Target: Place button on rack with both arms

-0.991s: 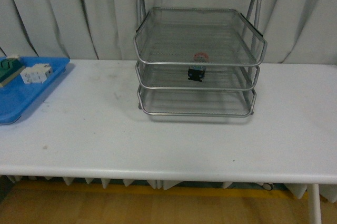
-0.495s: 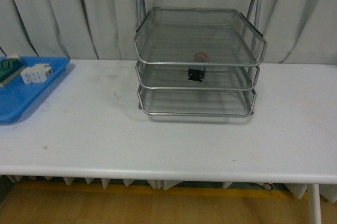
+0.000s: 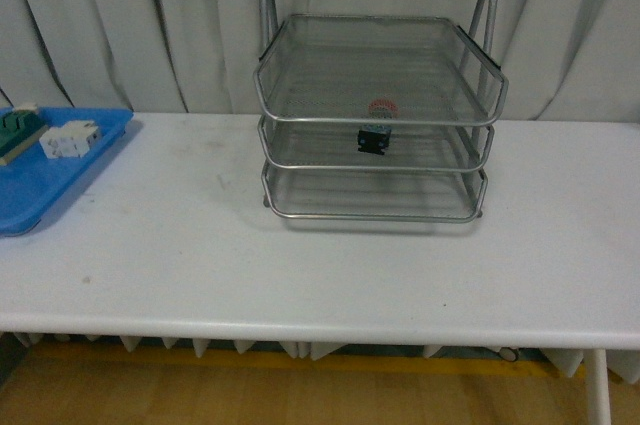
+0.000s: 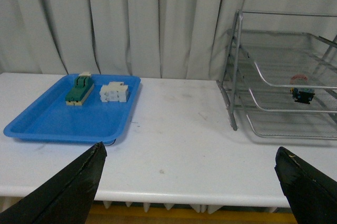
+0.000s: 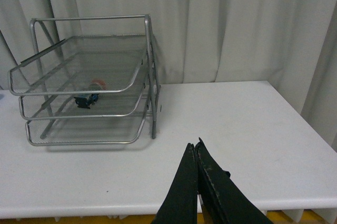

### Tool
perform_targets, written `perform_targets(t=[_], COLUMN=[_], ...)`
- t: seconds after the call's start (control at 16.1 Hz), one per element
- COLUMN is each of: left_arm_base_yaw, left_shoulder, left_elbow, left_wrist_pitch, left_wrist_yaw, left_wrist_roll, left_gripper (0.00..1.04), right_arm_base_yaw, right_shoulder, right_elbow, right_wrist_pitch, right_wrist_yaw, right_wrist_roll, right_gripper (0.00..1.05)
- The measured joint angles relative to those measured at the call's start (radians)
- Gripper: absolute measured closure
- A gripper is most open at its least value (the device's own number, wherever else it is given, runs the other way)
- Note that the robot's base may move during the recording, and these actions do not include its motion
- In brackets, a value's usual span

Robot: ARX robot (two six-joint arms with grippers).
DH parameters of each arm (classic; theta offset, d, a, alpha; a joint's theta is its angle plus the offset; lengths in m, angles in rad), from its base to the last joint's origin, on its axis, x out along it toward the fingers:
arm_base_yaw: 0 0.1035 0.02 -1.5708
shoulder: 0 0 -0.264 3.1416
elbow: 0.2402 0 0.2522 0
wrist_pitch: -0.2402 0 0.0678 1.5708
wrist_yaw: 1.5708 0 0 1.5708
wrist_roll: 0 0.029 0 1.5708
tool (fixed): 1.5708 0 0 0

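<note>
A: Where's the button (image 3: 376, 130)?
B: In the rack (image 3: 378, 113), middle shelf, red top up. Sitting flat on the mesh, so no rolling off.
A: Grippers?
B: Left gripper (image 4: 192, 190) wide apart, nothing in it, high over the bench (image 3: 300, 255). Right gripper (image 5: 196, 153) tips together, holding nothing. Both well away from the rack, prob bc the job looks done.
A: Other stuff?
B: Blue tray (image 4: 47, 121) off to the left w/ a white block (image 4: 114, 92) and a green part (image 4: 80, 88) in it. Not needed.
</note>
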Motion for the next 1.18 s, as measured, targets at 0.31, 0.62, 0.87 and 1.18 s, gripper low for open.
perform_targets(t=[0.31,0.62,0.87,1.18], left_arm_base_yaw=[0.0,0.0,0.0,0.0], left_shoulder=[0.0,0.0,0.0,0.0], left_elbow=[0.0,0.0,0.0,0.0], left_wrist_pitch=[0.0,0.0,0.0,0.0], left_wrist_yaw=[0.0,0.0,0.0,0.0], left_wrist_roll=[0.0,0.0,0.0,0.0], left_gripper=[0.07,0.07,0.07,0.07], right_arm_base_yaw=[0.0,0.0,0.0,0.0], right_shoulder=[-0.093,-0.259,-0.259,-0.259], right_elbow=[0.0,0.001,0.001,0.001], right_wrist_pitch=[-0.095,-0.268,-0.27,-0.27], right_wrist_yaw=[0.0,0.0,0.0,0.0], right_wrist_roll=[0.0,-0.001,-0.001,-0.001], right_gripper=[1.03,1.03,0.73,0.06])
